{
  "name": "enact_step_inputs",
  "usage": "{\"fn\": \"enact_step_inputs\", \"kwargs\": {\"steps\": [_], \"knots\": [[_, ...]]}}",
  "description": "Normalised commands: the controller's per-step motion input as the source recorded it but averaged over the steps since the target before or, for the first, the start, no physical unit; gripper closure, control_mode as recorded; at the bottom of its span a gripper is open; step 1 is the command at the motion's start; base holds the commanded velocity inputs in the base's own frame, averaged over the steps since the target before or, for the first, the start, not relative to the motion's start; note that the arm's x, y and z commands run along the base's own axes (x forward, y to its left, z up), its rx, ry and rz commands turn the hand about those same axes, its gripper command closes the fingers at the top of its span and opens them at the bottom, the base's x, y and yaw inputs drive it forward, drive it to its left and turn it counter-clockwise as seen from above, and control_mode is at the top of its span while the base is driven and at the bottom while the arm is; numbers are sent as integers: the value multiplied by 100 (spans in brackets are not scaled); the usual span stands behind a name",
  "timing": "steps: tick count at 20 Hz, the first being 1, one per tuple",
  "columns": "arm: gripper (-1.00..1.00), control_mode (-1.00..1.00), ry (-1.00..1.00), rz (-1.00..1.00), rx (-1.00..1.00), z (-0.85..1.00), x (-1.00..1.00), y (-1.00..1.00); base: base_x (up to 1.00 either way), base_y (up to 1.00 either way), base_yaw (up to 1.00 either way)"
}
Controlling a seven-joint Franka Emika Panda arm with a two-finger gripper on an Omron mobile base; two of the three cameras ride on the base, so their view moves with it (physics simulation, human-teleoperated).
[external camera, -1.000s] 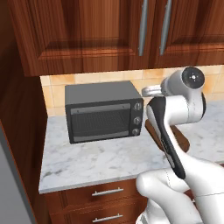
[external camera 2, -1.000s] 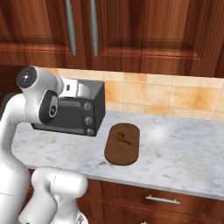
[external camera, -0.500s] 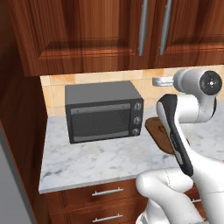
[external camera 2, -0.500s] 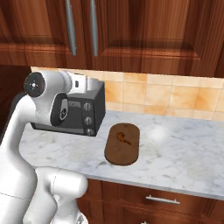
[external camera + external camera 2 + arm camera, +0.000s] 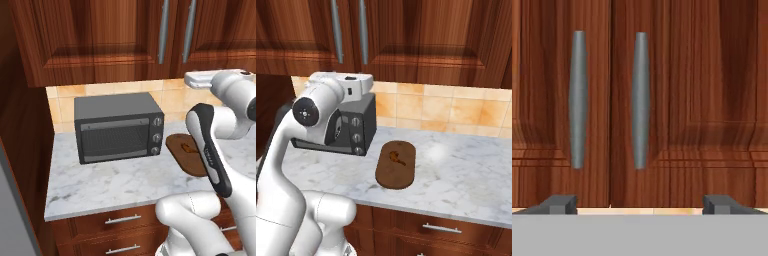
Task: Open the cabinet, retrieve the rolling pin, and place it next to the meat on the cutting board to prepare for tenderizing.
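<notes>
We see the cabinet (image 5: 640, 100) with both raised-panel doors shut, the seam between them running straight down left of the middle of the hand view. 2 long silver handles (image 5: 641, 100) stand upright, 1 on each side of that seam, close together.

The claw (image 5: 640, 205) faces these doors from below handle height. Its 2 dark fingertips (image 5: 559, 204) sit wide apart at the bottom of the hand view, spread open with nothing between them and nothing touching them. A thin strip of pale tile shows between the tips, under the lower edge of the doors.

From the left base view, the white arm (image 5: 215, 150) bends up from the lower right, with the wrist raised to just under the cabinet's lower edge, right of the handles.

On the marble table (image 5: 456, 170) lies the cutting board (image 5: 396, 164), a dark oval lying flat, just right of the toaster oven (image 5: 117, 127). The meat (image 5: 396, 156), a small orange-brown lump, rests on the far half of the board. The toaster oven stands against the tiled wall (image 5: 456, 107), with 3 knobs down its right side. Below the table's near edge are drawers (image 5: 120, 220) with short horizontal pulls.

We cannot see the rolling pin, so we cannot tell where it is.
</notes>
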Motion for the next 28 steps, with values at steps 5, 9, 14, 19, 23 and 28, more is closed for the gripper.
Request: {"fn": "enact_step_inputs", "kwargs": {"steps": [5,9,14,19,23,28], "knots": [[-100,-100,-24,1,1,44,-4,0,0,0,0],[-100,-100,-5,0,0,33,10,5,0,0,0],[-100,-100,1,0,0,12,19,4,0,0,0],[-100,-100,1,0,0,0,10,4,0,0,0],[-100,-100,0,0,0,0,0,0,0,0,0],[-100,-100,0,0,0,0,0,0,0,0,0]]}}
